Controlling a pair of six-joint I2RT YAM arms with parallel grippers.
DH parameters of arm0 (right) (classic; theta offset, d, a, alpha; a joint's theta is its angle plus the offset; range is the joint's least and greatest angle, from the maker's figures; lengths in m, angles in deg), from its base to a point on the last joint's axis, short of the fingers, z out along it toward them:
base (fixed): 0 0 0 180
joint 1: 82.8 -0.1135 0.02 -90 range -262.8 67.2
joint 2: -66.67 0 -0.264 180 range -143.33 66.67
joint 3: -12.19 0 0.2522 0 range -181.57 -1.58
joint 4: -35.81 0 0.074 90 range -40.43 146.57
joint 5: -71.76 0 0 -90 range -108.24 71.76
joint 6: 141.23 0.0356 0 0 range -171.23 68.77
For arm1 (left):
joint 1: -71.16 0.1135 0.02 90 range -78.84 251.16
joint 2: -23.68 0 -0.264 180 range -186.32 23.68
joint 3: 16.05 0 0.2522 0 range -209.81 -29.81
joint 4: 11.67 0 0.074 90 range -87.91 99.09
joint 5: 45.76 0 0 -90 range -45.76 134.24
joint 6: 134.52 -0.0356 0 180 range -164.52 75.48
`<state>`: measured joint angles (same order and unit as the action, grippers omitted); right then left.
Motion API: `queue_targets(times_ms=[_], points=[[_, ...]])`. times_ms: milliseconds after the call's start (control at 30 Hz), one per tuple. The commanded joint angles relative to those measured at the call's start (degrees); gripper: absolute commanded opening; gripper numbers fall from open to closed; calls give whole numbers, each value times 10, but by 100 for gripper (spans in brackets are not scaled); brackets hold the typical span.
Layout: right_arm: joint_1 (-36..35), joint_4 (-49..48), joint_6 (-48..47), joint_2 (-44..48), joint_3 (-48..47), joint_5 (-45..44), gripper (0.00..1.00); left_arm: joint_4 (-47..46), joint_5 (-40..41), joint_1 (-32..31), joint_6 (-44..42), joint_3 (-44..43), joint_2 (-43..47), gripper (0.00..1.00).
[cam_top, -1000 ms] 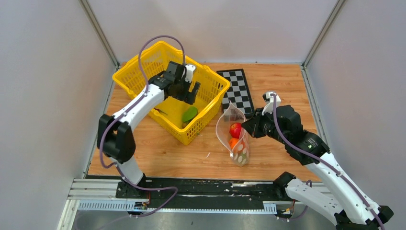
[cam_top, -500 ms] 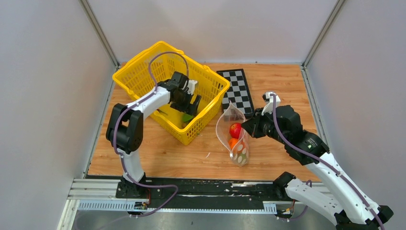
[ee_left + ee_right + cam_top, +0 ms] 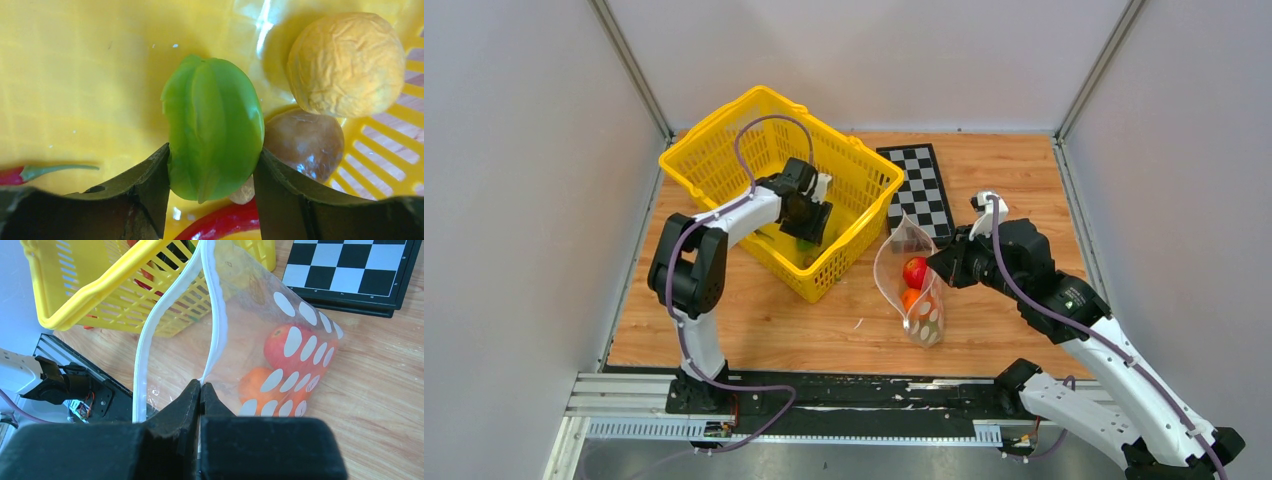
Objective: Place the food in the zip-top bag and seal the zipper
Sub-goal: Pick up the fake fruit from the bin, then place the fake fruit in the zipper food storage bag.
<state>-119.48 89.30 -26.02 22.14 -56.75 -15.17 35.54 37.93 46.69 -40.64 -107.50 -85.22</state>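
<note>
Wooden table (image 3: 804, 320), left arm (image 3: 734, 210) bent over pepper (image 3: 212, 127)

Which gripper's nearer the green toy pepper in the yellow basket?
Left: left gripper grips the green toy pepper; right gripper is outside the yellow basket, pinching the dotted clear bag.

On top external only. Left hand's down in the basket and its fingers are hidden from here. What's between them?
Observer: A green pepper. The left hand has one finger against each side of it.
Operator: Anything crowding it?
Observer: A brown ball sits tight against the pepper, right beside one finger.
Operator: Right hand's grip on the bag?
Observer: The right hand is pinched shut on the zip-top bag at its zipper, and the mouth gapes open.
</note>
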Motion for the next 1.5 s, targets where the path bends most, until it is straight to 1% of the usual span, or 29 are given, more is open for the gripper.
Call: queue_targets(times_ms=[0,167,267,367,533,633,733,900,1033,1067,1133,1167,1267,1367,1433,1467], points=[[-2,-33,-2,4,-7,2,0,-22,7,-3,13,2,84,53],[-2,-35,1,6,-2,2,0,-38,16,-4,43,8,161,49],[-2,-37,1,4,-2,2,0,-44,10,-16,56,3,211,48],[-2,-35,-1,3,-3,-2,0,-61,-14,-32,77,6,262,48],[-2,-44,4,8,3,-4,0,-120,-28,-75,133,25,352,48],[-2,-50,7,9,6,-3,0,-176,-15,-132,174,46,387,48],[-1,-51,9,7,5,-3,0,-198,-10,-197,191,46,395,49],[-1,-52,14,11,9,-8,0,-265,-45,-258,260,84,394,49],[-1,-51,15,15,9,-12,0,-328,-45,-285,333,142,403,50],[-1,-51,15,16,10,-13,0,-363,-45,-289,350,162,407,50],[-2,-51,16,18,10,-14,0,-410,-45,-293,373,192,413,51],[-2,-50,17,19,10,-15,0,-418,-45,-294,377,198,413,51],[-2,-49,17,22,11,-17,0,-415,-47,-298,374,197,411,53],[-2,-48,19,22,10,-19,0,-403,-49,-302,367,191,401,57],[-1,-50,20,22,11,-19,0,-382,-55,-311,351,177,388,59],[-2,-50,19,21,11,-19,0,-366,-44,-317,339,170,383,61]])
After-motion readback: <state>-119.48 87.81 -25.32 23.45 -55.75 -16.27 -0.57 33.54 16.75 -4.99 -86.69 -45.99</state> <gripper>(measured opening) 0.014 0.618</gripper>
